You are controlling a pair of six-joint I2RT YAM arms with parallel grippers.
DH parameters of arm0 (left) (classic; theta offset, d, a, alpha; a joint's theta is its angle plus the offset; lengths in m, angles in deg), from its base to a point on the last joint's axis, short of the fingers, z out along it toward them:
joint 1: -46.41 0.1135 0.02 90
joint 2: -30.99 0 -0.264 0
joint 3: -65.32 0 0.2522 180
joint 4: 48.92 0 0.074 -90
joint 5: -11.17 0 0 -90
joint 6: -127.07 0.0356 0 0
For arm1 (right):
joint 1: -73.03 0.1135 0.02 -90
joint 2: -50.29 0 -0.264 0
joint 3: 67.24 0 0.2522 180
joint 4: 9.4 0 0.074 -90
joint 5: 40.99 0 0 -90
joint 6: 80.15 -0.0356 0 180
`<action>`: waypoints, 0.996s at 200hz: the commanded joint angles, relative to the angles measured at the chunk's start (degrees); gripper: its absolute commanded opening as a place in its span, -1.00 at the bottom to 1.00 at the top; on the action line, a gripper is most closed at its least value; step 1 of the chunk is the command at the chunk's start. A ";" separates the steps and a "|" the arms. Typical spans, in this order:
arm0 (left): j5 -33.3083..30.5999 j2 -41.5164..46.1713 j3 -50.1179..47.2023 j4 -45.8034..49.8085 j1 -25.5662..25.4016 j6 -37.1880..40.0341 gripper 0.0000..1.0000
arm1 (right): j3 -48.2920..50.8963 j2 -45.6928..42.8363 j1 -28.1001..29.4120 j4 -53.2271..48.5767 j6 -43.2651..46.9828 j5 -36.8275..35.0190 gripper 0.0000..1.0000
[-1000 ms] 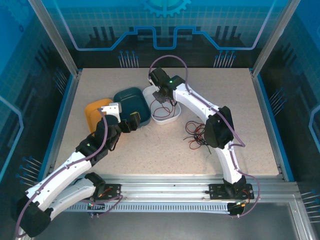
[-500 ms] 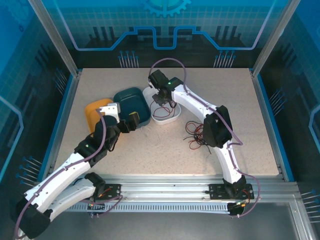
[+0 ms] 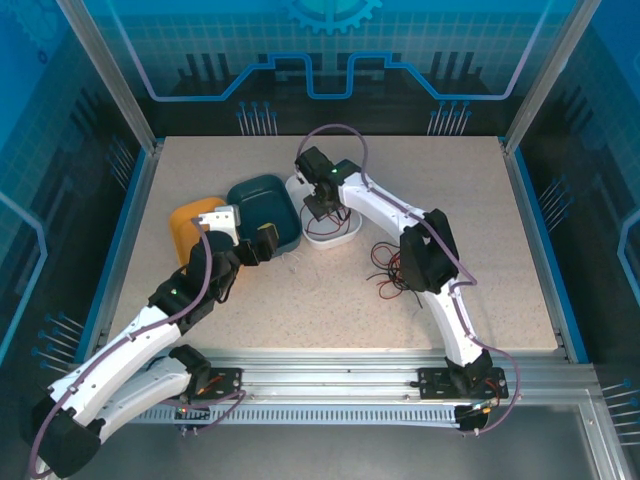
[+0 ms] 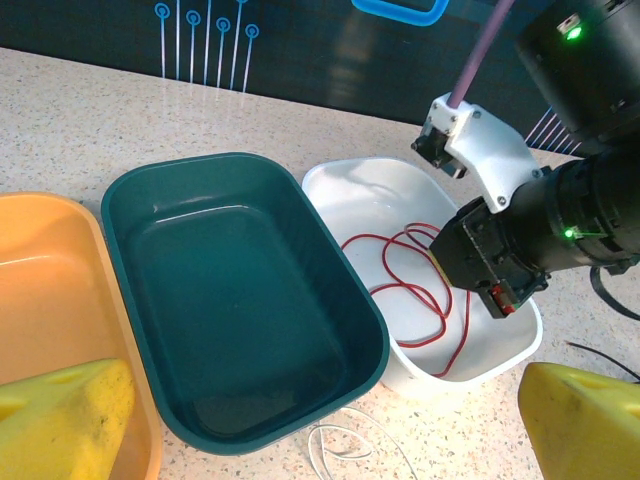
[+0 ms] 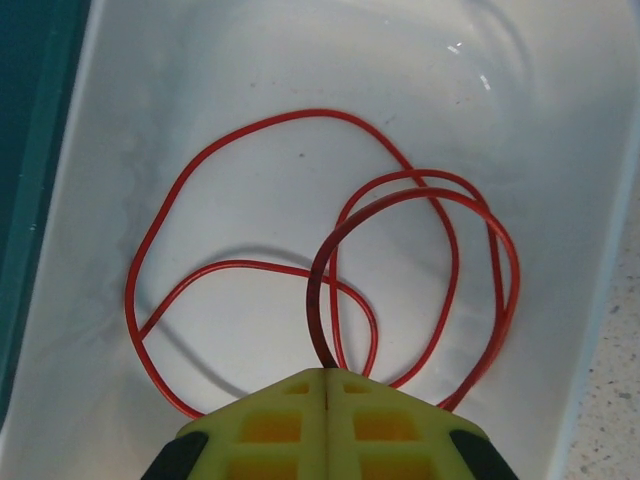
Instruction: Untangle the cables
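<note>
Top external: right end effector (image 3: 320,208) is down inside the white bin (image 3: 345,237), mid-counter toward the far edge. The red cable (image 3: 322,224) lies in that bin. The tangle (image 3: 392,268) of red and black cables sits on the counter right of centre, partly under the right arm's elbow. Left end effector (image 3: 262,245) hovers at the teal bin's (image 3: 250,192) near rim, with the orange bin (image 3: 185,215) beside it toward the left edge. Bare counter lies along the near edge between the arms and at the far right corner, good room to spread strands.

Left wrist: left end effector (image 4: 320,430) is spread wide, holding nothing. The white cable (image 4: 340,445) lies loose on the counter, just at the teal bin's near wall. Red cable loops rest on the white bin floor, under the right end effector.

Right wrist: the yellow pads (image 5: 270,420) are clenched together, and one red strand runs up into their seam, so it looks pinched. The cable looks very light, limp and springy, and will likely trail and snag rather than slide clean. Best hold is a single strand or free end, not a crossing. Bin walls are close on both sides; a straight lift seems safest.
</note>
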 commanded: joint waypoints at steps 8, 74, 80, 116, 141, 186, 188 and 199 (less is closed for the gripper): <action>-0.72 0.00 0.60 0.47 0.60 -0.21 0.98 | -0.06 3.51 0.38 -0.13 -1.14 2.13 -1.00; -0.15 -0.74 0.69 0.31 0.58 -0.45 0.98 | -6.91 10.88 -0.49 -3.30 -0.86 4.41 -1.00; -0.04 -0.76 0.69 0.32 0.55 -0.52 0.98 | -7.53 11.28 -0.68 -3.47 -0.92 4.67 -1.00; -0.08 -0.95 1.03 0.49 0.61 -0.47 0.98 | -9.92 10.30 -1.05 -4.70 -0.88 5.34 -0.75; 0.09 -1.21 1.56 0.98 0.55 -0.78 0.98 | -10.01 6.85 -1.11 -5.57 -1.27 4.44 -0.45; 2.32 -1.02 2.68 0.45 0.57 -1.01 0.98 | -4.78 -3.55 -0.48 -4.97 -2.35 1.62 -0.24; 2.42 -1.01 2.77 0.48 0.60 -0.94 0.98 | -4.54 -4.01 -0.46 -4.97 -2.43 1.58 -0.23; 2.70 -1.23 3.22 0.43 0.60 -0.83 0.98 | -2.92 -6.36 -0.43 -4.91 -3.07 1.00 -0.20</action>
